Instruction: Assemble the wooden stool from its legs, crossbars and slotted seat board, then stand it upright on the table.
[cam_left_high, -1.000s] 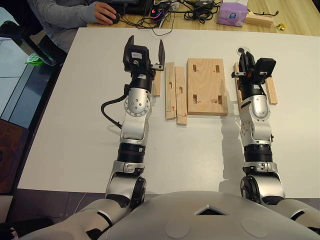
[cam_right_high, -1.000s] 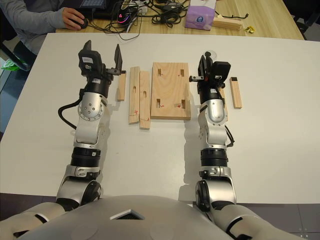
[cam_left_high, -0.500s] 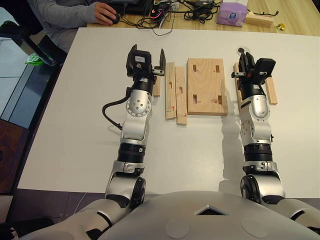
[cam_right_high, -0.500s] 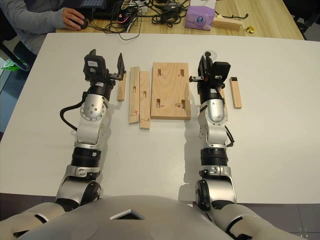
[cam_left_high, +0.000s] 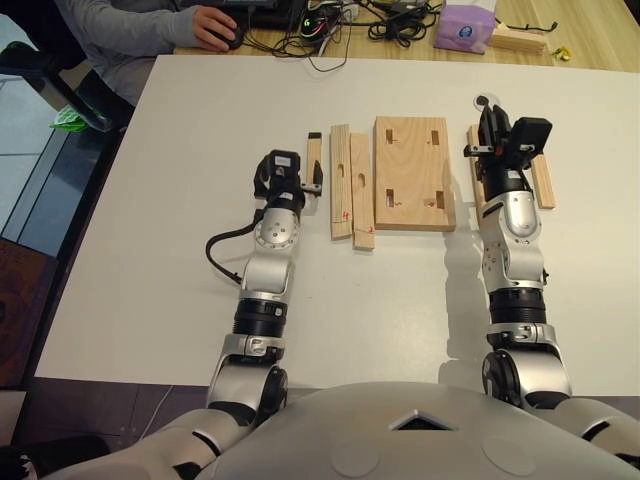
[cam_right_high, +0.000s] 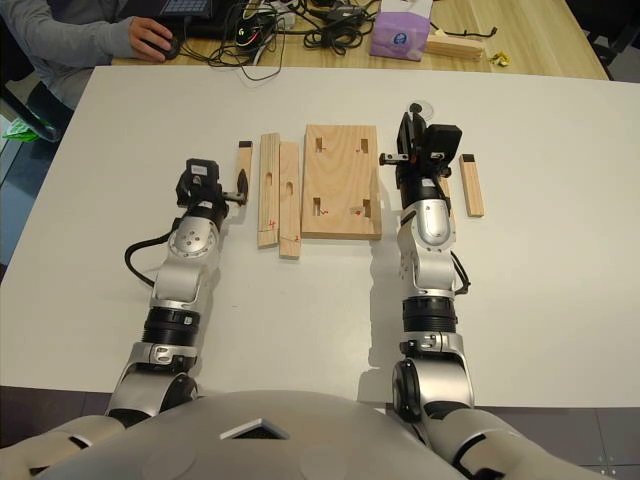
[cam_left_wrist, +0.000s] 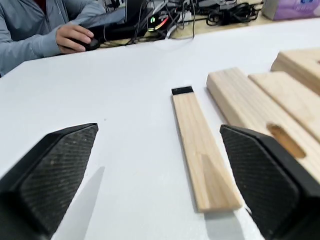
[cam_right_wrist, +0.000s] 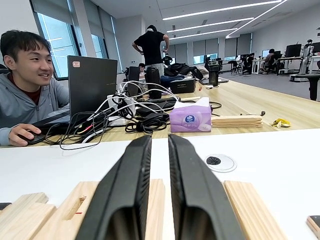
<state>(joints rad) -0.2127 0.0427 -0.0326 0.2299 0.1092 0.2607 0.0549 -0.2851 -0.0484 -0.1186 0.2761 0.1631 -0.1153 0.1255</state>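
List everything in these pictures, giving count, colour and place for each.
seat board: 1, pale wood, four slots, mid-table.
left bars: 2, pale wood, slotted, side by side left of the seat board.
right bars: at least 2, pale wood, right of the seat board, partly under the right arm.
sticks: 2, pale wood with black end, at the row's outer ends.
table: 1, white.
desk: 1, wood, behind the table.
tissue box: 1, purple, on the desk.
cables: tangle, black, on the desk.
left gripper: black, open, astride the left stick.
right gripper: black, shut, over the right bars.
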